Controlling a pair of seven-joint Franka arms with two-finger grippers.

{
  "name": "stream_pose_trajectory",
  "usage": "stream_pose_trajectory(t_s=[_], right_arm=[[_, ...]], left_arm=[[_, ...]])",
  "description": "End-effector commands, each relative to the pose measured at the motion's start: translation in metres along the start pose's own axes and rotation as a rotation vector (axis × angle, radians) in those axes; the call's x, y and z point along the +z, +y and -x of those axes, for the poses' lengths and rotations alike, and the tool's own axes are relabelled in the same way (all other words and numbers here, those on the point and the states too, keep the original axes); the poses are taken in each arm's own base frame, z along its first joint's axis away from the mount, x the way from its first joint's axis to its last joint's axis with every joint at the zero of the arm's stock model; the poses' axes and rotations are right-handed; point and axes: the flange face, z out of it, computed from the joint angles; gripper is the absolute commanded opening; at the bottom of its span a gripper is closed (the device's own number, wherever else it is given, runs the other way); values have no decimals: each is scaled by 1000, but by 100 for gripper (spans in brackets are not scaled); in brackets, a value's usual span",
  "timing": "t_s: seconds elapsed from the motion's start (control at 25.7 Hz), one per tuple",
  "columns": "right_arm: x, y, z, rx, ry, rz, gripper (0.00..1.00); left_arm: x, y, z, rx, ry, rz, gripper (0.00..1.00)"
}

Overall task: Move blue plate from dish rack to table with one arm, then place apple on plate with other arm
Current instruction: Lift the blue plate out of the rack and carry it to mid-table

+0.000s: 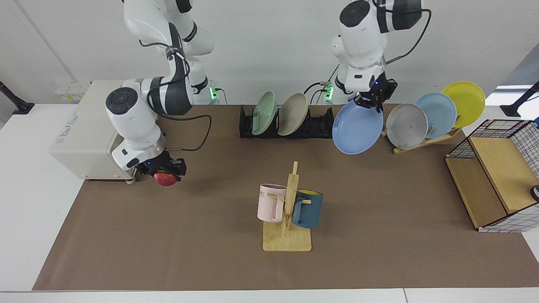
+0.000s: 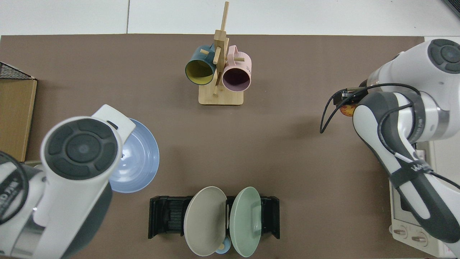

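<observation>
The blue plate (image 1: 357, 128) hangs tilted in the air to the right of the dish rack (image 1: 321, 126), gripped at its top rim by my left gripper (image 1: 370, 103), which is shut on it. From above, the blue plate (image 2: 140, 158) shows beside the left arm's wrist, which hides the gripper; the dish rack (image 2: 168, 216) has its left slots bare. My right gripper (image 1: 165, 171) is shut on the red apple (image 1: 165, 179), held above the brown mat of the table (image 1: 202, 240) near the oven. Only a sliver of the apple (image 2: 347, 110) shows from above.
A green plate (image 1: 264, 112) and a beige plate (image 1: 293, 113) stand in the rack. A wooden stand (image 1: 425, 141) holds grey, sky-blue and yellow plates at the right. A mug tree (image 1: 288, 210) stands mid-mat, a white oven (image 1: 88, 126) at the left, a wire basket (image 1: 501, 181) at the far right.
</observation>
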Motion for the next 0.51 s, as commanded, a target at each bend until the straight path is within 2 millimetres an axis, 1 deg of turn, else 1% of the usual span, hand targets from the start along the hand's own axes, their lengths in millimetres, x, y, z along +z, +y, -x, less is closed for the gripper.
stream_pose_trajectory(t_s=[0.0,0.08,0.16,0.23,0.27,0.35,0.43,0.47], right_arm=[[-59,1,14,18,-18,0,0],[-79,1,22,18,-30,-5,0],[-95,5,30,23,-24,-10,0],[-106,8,37,24,-16,-10,0],[-110,8,41,26,-12,-12,0],[-107,9,50,21,-24,-10,0],[-101,9,61,20,-41,-9,0],[-98,10,65,18,-41,-9,0]], left_arm=[[23,-13,-44,-135,-37,209,0],[26,-18,-53,-164,-58,313,0],[30,-21,-58,-169,-76,402,0],[38,-28,-63,-173,-87,463,0],[41,-27,-64,-172,-94,490,0],[51,-17,-68,-173,-109,535,0],[69,5,-71,-165,-128,565,0],[77,19,-70,-156,-133,580,0]])
